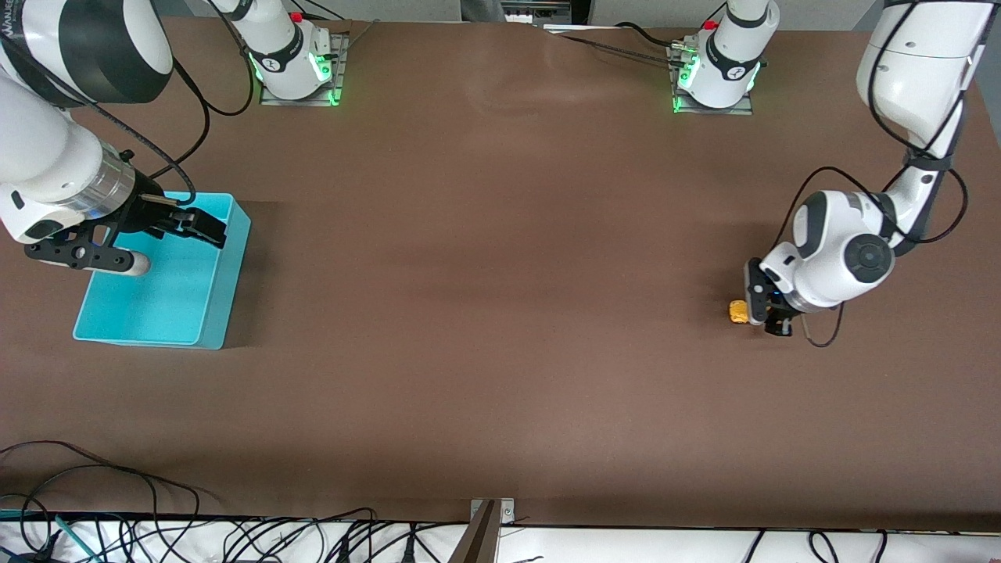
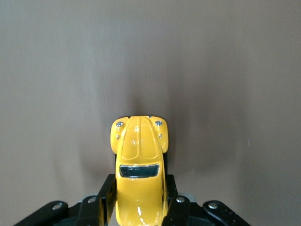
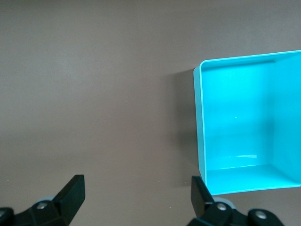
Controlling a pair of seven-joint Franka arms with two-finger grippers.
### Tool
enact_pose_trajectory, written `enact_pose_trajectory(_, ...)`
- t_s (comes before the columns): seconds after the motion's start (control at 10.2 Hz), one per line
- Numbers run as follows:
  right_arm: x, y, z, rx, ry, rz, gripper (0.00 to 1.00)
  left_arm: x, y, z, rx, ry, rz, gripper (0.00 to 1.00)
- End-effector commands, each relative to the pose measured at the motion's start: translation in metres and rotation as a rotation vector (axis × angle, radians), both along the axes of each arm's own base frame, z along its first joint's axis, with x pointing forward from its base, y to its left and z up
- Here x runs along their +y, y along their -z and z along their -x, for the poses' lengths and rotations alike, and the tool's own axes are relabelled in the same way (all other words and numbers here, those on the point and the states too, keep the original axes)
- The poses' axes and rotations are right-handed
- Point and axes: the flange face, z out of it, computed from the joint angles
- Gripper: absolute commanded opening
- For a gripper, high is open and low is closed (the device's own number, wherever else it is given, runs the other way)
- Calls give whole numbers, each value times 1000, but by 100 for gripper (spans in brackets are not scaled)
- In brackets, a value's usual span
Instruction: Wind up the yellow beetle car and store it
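The yellow beetle car is low at the table surface toward the left arm's end, its rounded nose sticking out from the fingers. My left gripper is shut on the sides of the yellow beetle car, and the left gripper holds it around its rear half with a black finger pressed against each flank. The wheels are hidden, so I cannot tell whether it touches the table. My right gripper hangs open over the teal bin and waits; the right gripper has nothing between its fingers.
The teal bin is empty and stands toward the right arm's end of the brown table. The two arm bases stand along the table's edge farthest from the front camera. Loose cables lie below the edge nearest it.
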Motion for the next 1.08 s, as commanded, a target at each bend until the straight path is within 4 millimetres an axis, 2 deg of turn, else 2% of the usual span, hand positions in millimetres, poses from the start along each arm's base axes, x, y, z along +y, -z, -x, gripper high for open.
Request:
enact_pose_trajectory(0.0,1,-6,-2,-1,-14,16,100,52,34,5,41,55,11,1)
enact_pose_trajectory(0.1,1,-6,-2,-2,-14,16,100,70,31,4,33,59,10,1)
enact_pose_trajectory(0.2,1,-6,-2,-2,-14,16,100,79,32,6,35,53,12,1)
enact_pose_trajectory(0.59,1,-5,-2,-1,-16,16,100,86,30,6,30,42,12,2)
enact_pose_trajectory(0.98,1,-6,-2,-2,-26,15,100,92,20,2,13,25,13,5)
